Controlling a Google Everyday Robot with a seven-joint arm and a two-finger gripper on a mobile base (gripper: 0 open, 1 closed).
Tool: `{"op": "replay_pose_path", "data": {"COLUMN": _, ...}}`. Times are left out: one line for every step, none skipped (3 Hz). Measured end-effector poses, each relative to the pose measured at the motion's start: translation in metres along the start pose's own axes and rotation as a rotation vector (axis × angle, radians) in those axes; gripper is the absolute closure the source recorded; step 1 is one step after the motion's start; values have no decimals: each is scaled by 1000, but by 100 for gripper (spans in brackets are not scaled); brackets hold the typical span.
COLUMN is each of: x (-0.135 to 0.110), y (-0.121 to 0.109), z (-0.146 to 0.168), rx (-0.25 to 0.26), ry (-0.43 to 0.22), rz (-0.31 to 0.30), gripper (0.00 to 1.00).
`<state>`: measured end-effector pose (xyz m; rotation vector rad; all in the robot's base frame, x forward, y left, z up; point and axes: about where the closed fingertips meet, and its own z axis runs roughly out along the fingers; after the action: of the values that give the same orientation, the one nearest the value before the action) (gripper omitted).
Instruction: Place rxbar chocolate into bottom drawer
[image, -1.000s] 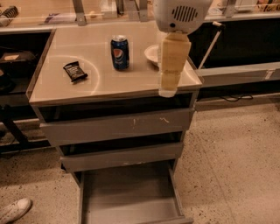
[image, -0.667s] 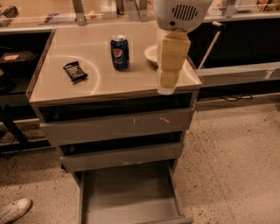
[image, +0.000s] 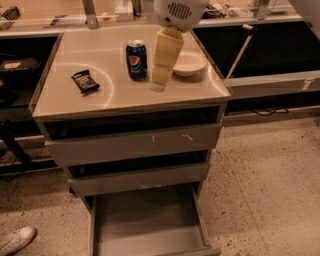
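The rxbar chocolate (image: 85, 81) lies flat in its black wrapper on the left of the cabinet top. The bottom drawer (image: 145, 220) is pulled out and shows a bare grey floor. My gripper (image: 158, 84) hangs from the cream arm segment over the middle of the cabinet top. It is just right of the blue Pepsi can (image: 136, 60) and well to the right of the bar. Nothing shows in its grasp.
A white bowl (image: 188, 63) sits on the cabinet top right of the arm. The two upper drawers (image: 135, 142) are nearly closed. A counter with dark shelves runs behind. A white shoe (image: 15, 240) is on the speckled floor at lower left.
My arm has swung left and slightly back, from over the right front edge of the cabinet top to beside the Pepsi can. The bar, can and drawer have not moved.
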<state>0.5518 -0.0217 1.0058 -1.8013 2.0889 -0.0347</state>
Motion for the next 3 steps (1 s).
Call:
{"op": "replay_pose_path", "data": {"x": -38, "y": -14, "z": 33, "rx": -61, "ry": -33, "rz": -41, "gripper": 0}}
{"op": "replay_pose_path", "data": {"x": -44, "y": -17, "z": 34, "rx": -51, "ry": -46, "rz": -43, "gripper": 0}}
{"op": "replay_pose_path", "data": {"x": -55, "y": -20, "z": 44, "rx": -42, "ry": -73, "rz": -52, "gripper": 0}}
